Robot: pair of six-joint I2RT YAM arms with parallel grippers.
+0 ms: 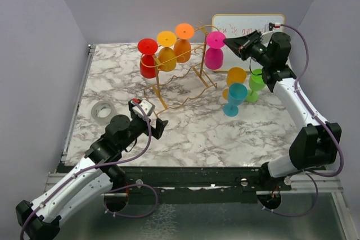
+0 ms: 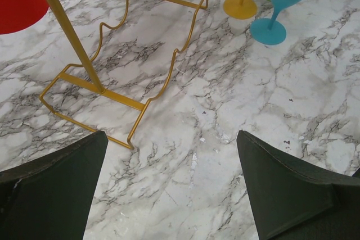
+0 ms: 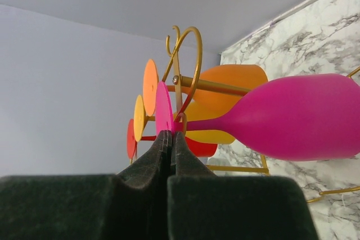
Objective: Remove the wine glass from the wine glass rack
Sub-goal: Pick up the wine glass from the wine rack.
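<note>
The right gripper (image 3: pixel 171 136) has its two fingers squeezed shut on the thin, flat foot of the pink wine glass (image 3: pixel 298 116). The glass hangs upside down on the wine glass rack (image 2: pixel 76 43), just past the fingertips. The grab looks done. Next, the smooth, round glass likely needs sliding out along the skinny gold wire. The left gripper (image 2: pixel 171 134) has its fingers wide apart.

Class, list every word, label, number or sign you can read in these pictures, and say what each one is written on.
Red handwriting on the white-board: there is a short line of it, but it is too small and blurred to read.
No other writing, label, number or sign shows in any view.
</note>
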